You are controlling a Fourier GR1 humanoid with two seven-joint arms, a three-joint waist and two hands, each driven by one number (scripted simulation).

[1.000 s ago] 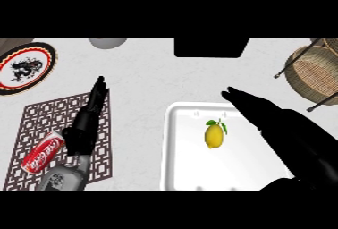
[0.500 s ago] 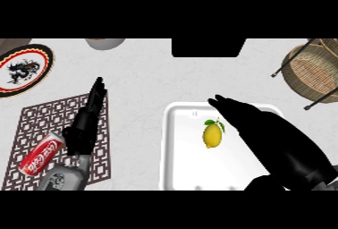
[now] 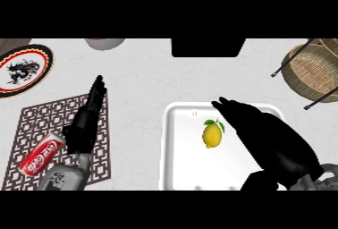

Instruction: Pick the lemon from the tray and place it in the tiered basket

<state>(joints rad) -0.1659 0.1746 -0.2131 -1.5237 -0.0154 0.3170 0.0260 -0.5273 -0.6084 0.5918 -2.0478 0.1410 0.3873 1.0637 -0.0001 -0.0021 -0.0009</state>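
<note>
A yellow lemon (image 3: 212, 134) is shown lying in the white tray (image 3: 175, 152), just left of the right hand (image 3: 267, 136), which is much the nearer one. The lemon's long axis runs away from the robot, at a slant to the fingers. Those fingers are held straight and together, with nothing gripped. The left hand (image 3: 88, 120), also straight, lies well apart over a patterned mat (image 3: 46, 125). The tiered basket (image 3: 315, 67) stands beyond and to the right of the right hand, on the pale counter (image 3: 145, 76).
</note>
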